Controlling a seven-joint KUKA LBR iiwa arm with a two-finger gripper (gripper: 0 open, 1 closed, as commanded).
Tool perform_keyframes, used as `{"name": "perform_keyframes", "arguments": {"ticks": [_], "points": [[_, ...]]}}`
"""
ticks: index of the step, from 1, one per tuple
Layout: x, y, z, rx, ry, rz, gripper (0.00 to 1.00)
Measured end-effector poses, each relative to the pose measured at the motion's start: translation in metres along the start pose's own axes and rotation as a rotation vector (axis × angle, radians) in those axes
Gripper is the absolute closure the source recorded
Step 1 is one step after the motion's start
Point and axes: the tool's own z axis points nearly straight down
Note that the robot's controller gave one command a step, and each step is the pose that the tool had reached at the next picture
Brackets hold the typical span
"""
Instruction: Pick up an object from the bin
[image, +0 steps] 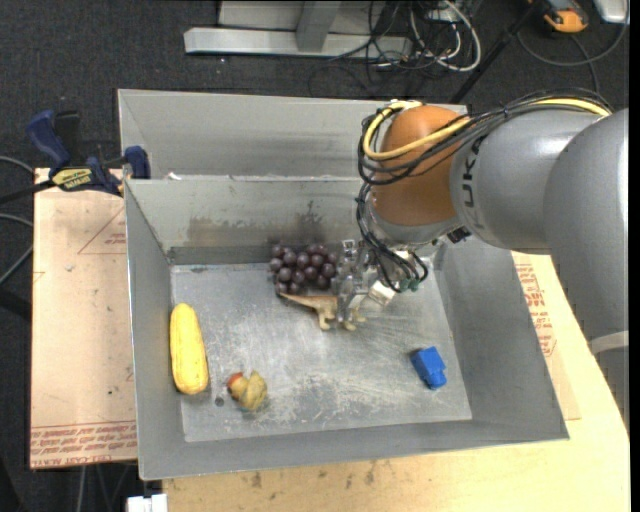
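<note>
One claw (350, 312) hangs low over the middle of the grey metal bin (150, 300), carried by the grey arm (540, 180) with its orange wrist cover (415, 165). Whether the claw is open or closed cannot be told, and no grasp can be confirmed. Its tip meets the right end of a tan, flat, animal-shaped figure (308, 298) lying on the floor of the bin. Touching that figure on the far side is a bunch of dark purple toy grapes (303, 264).

To the near right, well apart, lies a small blue block (429, 367). To the near left lies a small yellow-and-red lump (247, 389), and beyond it, by the left wall, a yellow corn cob (188, 348).

The bin floor is bare, scuffed metal with dark smudges near the far wall. Around the bin are pale tan boards and dark speckled flooring (60, 60), with black cables (440, 35) on it at the far side.
</note>
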Motion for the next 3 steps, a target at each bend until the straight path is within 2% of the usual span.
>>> {"name": "perform_keyframes", "arguments": {"ticks": [1, 2, 3], "points": [[0.0, 0.0, 0.0, 0.0, 0.0, 0.0, 1.0], [0.0, 0.012, -0.043, 0.0, 0.01, -0.012, 1.0], [0.001, 0.006, -0.105, -0.001, 0.006, -0.002, 1.0]]}}
